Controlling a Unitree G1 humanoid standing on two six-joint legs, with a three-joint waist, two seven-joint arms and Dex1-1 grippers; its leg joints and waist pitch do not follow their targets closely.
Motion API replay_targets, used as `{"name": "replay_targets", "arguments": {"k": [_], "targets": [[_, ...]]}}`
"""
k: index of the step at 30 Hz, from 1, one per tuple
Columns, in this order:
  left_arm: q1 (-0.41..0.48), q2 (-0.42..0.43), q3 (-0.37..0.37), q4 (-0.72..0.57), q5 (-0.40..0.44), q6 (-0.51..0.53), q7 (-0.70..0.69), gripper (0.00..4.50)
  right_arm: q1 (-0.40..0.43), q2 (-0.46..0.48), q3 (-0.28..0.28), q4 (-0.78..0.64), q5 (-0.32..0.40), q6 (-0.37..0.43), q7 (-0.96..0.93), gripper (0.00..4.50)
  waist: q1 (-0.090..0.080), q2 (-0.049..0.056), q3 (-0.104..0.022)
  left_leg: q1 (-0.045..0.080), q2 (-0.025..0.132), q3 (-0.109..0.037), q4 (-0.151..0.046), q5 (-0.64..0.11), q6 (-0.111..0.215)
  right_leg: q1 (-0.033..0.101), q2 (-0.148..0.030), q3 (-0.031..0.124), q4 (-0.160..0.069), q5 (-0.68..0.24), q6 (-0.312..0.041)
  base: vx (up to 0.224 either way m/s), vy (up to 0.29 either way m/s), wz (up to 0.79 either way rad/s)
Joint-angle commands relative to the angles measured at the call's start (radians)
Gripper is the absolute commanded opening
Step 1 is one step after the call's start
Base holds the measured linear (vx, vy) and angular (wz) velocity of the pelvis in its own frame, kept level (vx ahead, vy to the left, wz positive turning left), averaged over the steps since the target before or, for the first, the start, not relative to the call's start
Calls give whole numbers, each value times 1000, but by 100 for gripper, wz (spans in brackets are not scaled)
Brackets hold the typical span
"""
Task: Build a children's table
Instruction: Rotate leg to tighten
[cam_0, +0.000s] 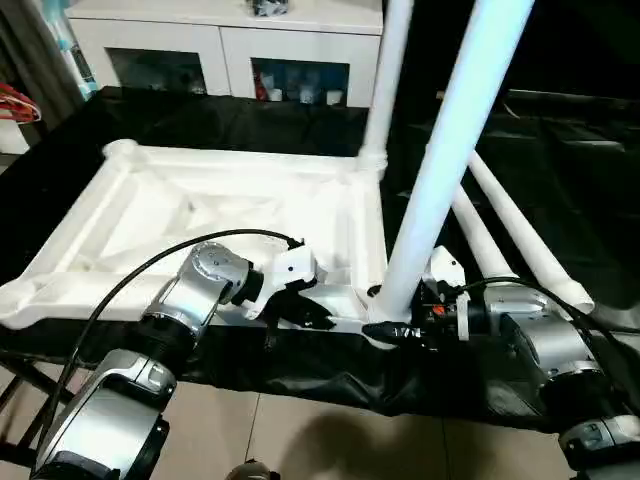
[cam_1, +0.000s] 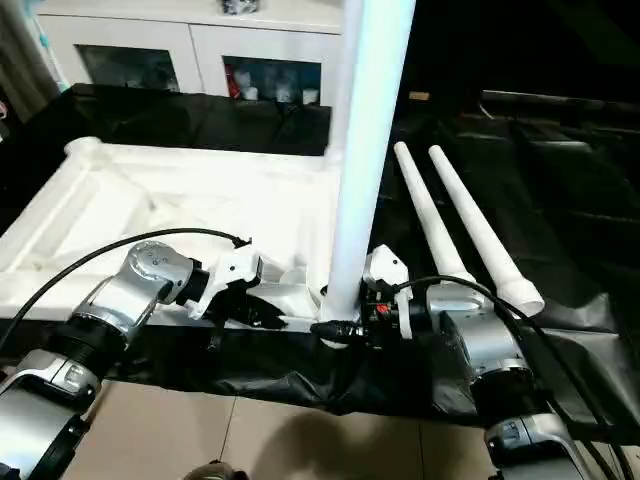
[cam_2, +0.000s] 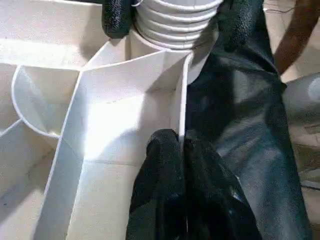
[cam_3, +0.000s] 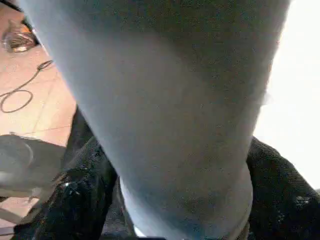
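The white tabletop (cam_0: 200, 215) lies upside down on a black cloth, ribs up. One white leg (cam_0: 385, 70) stands in its far right corner socket. A second leg (cam_0: 440, 170) stands upright at the near right corner, its ribbed end (cam_2: 175, 22) at the socket. My right gripper (cam_0: 385, 328) is closed around the base of this leg, one black finger (cam_2: 117, 17) on each side. My left gripper (cam_2: 179, 147) is shut on the tabletop's thin near rim wall (cam_2: 182, 95), just left of that corner. Two loose legs (cam_0: 520, 235) lie side by side on the cloth at the right.
A white cabinet with glass-fronted doors (cam_0: 230, 50) stands behind the work surface. The black cloth (cam_0: 560, 150) hangs over the near edge, with tiled floor (cam_0: 300, 430) below. A black cable (cam_0: 130, 285) loops from my left forearm.
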Motion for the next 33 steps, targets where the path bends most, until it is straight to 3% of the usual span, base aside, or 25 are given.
{"name": "replay_targets", "arguments": {"k": [1, 5, 10, 12, 13, 15, 19, 21, 23, 25, 26, 28, 30, 33], "targets": [[-25, -18, 17, -25, -25, -2, 47, 0, 21, 27, 83, -35, 13, 14, 77, 319, -4, -6, -69, 14, 75, -32, -63, -145, 84, 52, -110, 64, -75, -295, -156, 0, 0, 0], [-29, -36, 31, -13, -25, -10, 90, 0, 29, 57, 75, -37, 4, 2, 21, 292, 0, -6, -70, 14, 74, -33, -63, -140, 77, 52, -109, 63, -74, -291, -152, 0, 0, 0], [-43, -72, 61, 6, -28, 10, 171, 0, 18, 122, 47, 4, -22, 12, -133, 283, -6, -6, -65, 17, 72, -34, -66, -168, 60, 48, -110, 62, -83, -358, -136, 0, 0, 0], [-53, -101, 77, 16, -24, 32, 244, 0, -16, 183, 11, 91, -59, 18, -310, 283, -14, -10, -62, 16, 68, -36, -68, -186, 43, 49, -113, 61, -88, -412, -125, 0, 0, 0], [-57, -116, 79, 20, -15, 36, 284, 0, -42, 219, -12, 158, -85, 1, -433, 282, -27, -10, -58, 16, 66, -40, -72, -204, 25, 48, -115, 59, -95, -462, -115, 0, 0, 0], [-61, -126, 81, 23, -10, 44, 310, 0, -59, 239, -25, 198, -99, -1, -509, 281, -42, -8, -59, 24, 62, -42, -71, -227, 12, 48, -116, 58, -104, -513, -98, 0, 0, 0], [-74, -149, 86, 31, 6, 63, 382, 0, -102, 284, -64, 283, -105, 4, -672, 278, -54, -8, -61, 24, 62, -39, -71, -219, 28, 47, -111, 63, -98, -448, -115, 0, 0, 0], [-95, -186, 100, 45, 22, 88, 481, 0, -158, 339, -111, 384, -103, 5, -854, 278, -58, -7, -63, 22, 65, -38, -71, -199, 26, 46, -111, 66, -91, -404, -132, 0, 0, 0], [-105, -211, 107, 46, 23, 95, 522, 0, -183, 366, -107, 422, -119, -26, -871, 278, -61, -8, -62, 23, 61, -36, -68, -204, 20, 47, -111, 64, -92, -404, -141, 0, 0, 0], [-100, -221, 99, 38, 29, 90, 521, 0, -194, 378, -118, 439, -119, -48, -860, 333, -56, -8, -64, 20, 62, -35, -68, -191, 34, 51, -111, 66, -89, -378, -140, 0, 0, 0], [-96, -223, 95, 33, 29, 88, 519, 0, -201, 380, -125, 448, -112, -52, -854, 347, -54, -8, -65, 18, 64, -35, -70, -176, 46, 53, -109, 67, -83, -333, -147, 0, 0, 0], [-91, -226, 91, 28, 26, 88, 512, 0, -209, 378, -128, 458, -108, -57, -836, 353, -55, -7, -63, 19, 65, -35, -70, -187, 49, 52, -110, 67, -84, -331, -155, 0, 0, 0], [-83, -221, 84, 19, 24, 88, 498, 0, -209, 370, -121, 453, -112, -68, -812, 392, -55, -6, -63, 20, 66, -35, -71, -200, 46, 52, -110, 66, -86, -344, -156, 0, 0, 0], [-71, -205, 76, 7, 19, 71, 454, 0, -204, 342, -97, 442, -123, -104, -747, 395, -55, -2, -64, 19, 65, -35, -70, -204, 46, 54, -110, 66, -85, -337, -159, 0, 0, 0]]}}
